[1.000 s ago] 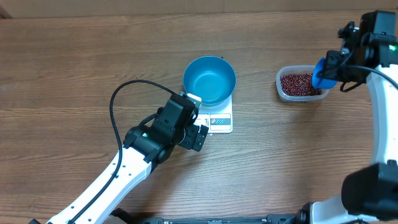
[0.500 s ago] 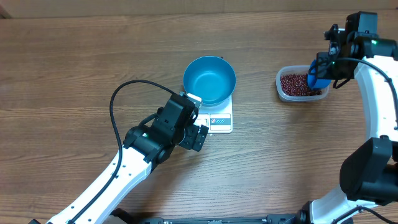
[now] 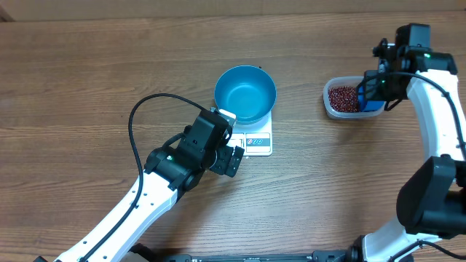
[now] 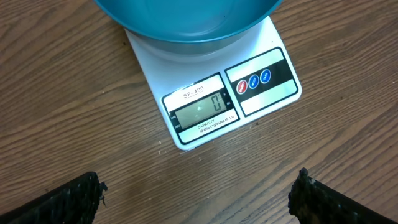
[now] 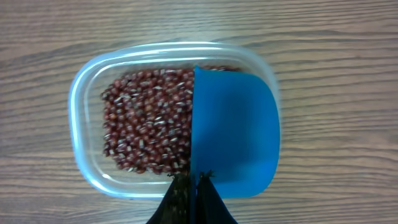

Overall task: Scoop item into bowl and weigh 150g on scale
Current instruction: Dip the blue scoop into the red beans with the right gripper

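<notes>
- Overhead view is showing the blue bowl (image 3: 245,93) sitting on the white scale (image 3: 258,142), mid-desk (image 3: 87,73).
- The left claw (image 4: 196,205) is hanging wide open, gripping nothing, just in front of the scale's display.
- The right claw (image 5: 191,198) is pinching tight on the blue scoop (image 5: 235,130), holding it at the clear tub (image 5: 81,124).
- The beans (image 5: 146,121) are lying in that tub, beside the scoop.

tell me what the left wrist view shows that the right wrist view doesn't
Only left wrist: the scale, its display reading 0, the bowl on it, and the open left tool. Only right wrist: the tub of beans, with the scoop over it in the shut right tool. Both: the wooden table.
</notes>
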{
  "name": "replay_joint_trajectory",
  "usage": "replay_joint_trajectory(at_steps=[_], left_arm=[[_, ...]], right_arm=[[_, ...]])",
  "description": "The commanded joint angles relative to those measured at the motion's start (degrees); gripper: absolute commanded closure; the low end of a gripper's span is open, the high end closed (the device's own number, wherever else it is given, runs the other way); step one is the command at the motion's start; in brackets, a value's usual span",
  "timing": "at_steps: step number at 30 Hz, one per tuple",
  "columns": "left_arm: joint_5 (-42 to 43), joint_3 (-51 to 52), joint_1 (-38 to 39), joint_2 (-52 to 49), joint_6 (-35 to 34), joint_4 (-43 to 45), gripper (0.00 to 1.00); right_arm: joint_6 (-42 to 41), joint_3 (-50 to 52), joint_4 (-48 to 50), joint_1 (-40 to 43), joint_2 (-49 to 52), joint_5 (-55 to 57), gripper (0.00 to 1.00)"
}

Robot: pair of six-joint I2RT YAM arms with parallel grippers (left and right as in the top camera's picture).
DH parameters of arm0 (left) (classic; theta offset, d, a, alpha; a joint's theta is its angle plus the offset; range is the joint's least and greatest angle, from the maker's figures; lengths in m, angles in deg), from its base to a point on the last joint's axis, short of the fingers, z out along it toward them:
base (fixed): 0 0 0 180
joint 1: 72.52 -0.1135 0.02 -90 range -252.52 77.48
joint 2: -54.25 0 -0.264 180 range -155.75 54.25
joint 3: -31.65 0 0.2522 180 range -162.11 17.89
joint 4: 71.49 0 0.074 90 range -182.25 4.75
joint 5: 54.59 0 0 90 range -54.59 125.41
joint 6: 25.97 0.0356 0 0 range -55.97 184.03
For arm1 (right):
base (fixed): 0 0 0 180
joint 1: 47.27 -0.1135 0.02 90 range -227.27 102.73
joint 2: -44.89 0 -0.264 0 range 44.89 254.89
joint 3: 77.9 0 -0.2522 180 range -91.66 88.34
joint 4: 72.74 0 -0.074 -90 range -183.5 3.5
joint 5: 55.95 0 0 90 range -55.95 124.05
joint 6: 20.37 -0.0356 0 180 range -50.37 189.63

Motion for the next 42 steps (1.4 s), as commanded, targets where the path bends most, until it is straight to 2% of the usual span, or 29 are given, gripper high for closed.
replay_joint_trajectory(at_steps=[1, 12, 26, 33, 42], left_arm=[[0.68, 0.48, -0.2, -0.31, 0.42, 0.02, 0.01], [0.68, 0.48, -0.2, -0.31, 0.42, 0.02, 0.0], [0.68, 0.48, -0.22, -0.31, 0.42, 0.02, 0.0], [0.68, 0.48, -0.22, -0.31, 0.42, 0.02, 0.0], [0.68, 0.48, -0.2, -0.31, 0.42, 0.02, 0.01]], right_arm=[[-0.35, 1.33, -0.17, -2.54, 2.16, 0.39, 0.96], [-2.75, 5.92, 1.05, -3.89, 4.74, -0.59, 0.96], [-3.19, 5.92, -0.24, -3.45, 4.74, -15.61, 0.96], [-7.37, 5.92, 1.29, -0.04, 4.74, -21.84, 0.96], [-8.74, 5.92, 1.92, 5.53, 4.74, -31.34, 0.96]])
